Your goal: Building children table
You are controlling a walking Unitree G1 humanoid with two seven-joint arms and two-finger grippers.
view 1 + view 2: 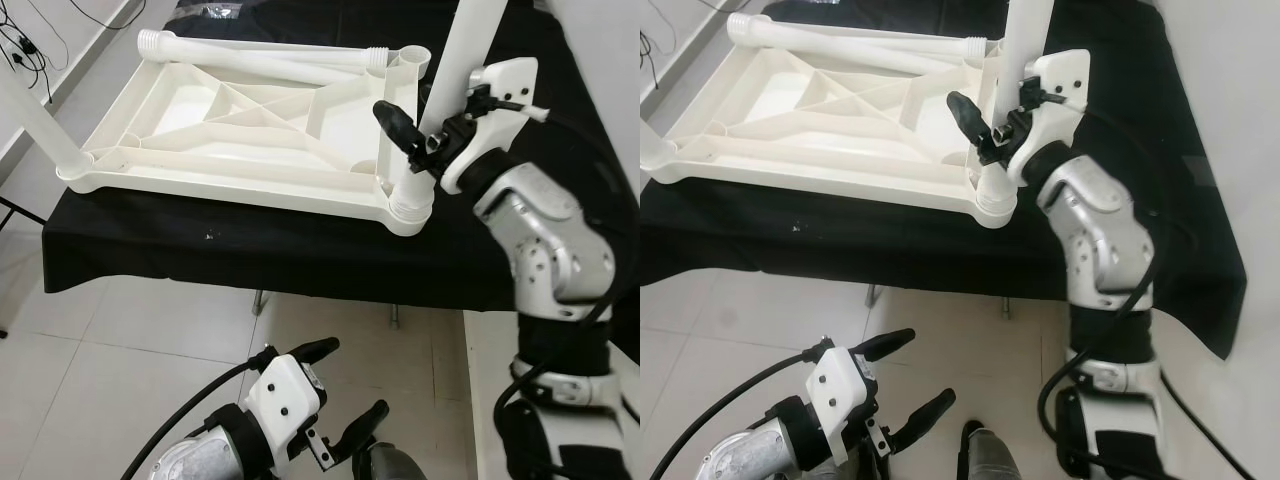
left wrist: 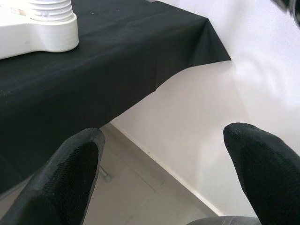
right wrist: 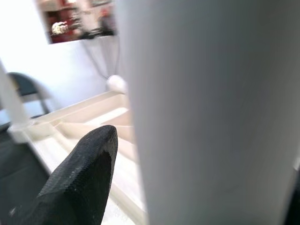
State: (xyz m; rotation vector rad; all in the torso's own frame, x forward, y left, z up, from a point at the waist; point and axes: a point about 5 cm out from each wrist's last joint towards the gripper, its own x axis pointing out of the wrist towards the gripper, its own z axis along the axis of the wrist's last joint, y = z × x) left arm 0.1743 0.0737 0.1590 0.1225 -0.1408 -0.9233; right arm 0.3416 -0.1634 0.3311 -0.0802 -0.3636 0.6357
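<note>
Closest to us, low over the pale tiled floor (image 1: 120, 350), the left gripper (image 1: 340, 385) hangs idle with its two black fingers (image 2: 70, 173) spread wide and nothing between them. Beyond it stands a table draped in a black cloth (image 1: 300, 250), and on that cloth lies the white plastic children's tabletop (image 1: 240, 130), turned upside down so its ribbed underside faces up. A loose white leg (image 1: 260, 55) lies across its far edge, and another leg (image 1: 35, 120) stands in the near left corner. At the near right corner, the right gripper (image 1: 420, 135) is open around an upright white leg (image 1: 465, 60), which rises from the round corner socket (image 1: 408, 205); one black finger (image 1: 398, 125) shows on the tabletop side of the leg, standing clear of it. The wrist camera on that arm sees the leg (image 3: 211, 112) very close.
</note>
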